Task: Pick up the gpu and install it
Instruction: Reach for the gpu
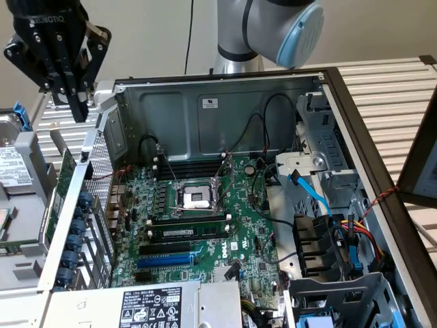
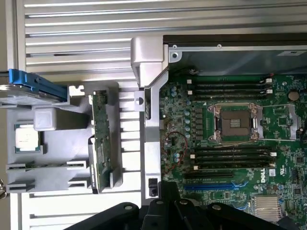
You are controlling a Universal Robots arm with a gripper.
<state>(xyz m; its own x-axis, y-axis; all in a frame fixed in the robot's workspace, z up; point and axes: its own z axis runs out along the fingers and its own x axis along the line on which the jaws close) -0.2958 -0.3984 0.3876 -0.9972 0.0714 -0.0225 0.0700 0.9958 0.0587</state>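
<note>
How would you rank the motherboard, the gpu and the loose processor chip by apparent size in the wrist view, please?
1. motherboard: largest by far.
2. gpu: seen edge-on, so it looks long and narrow.
3. processor chip: smallest, a little square.

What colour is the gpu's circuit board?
Green. It shows best in the wrist view, where the gpu stands on edge in a grey holder.

I count one open computer case (image 1: 205, 102), one motherboard (image 1: 252, 232), one CPU socket (image 1: 196, 198), one gpu (image 2: 101, 143), one loose processor (image 2: 27, 139), one gripper (image 1: 78, 109).
</note>
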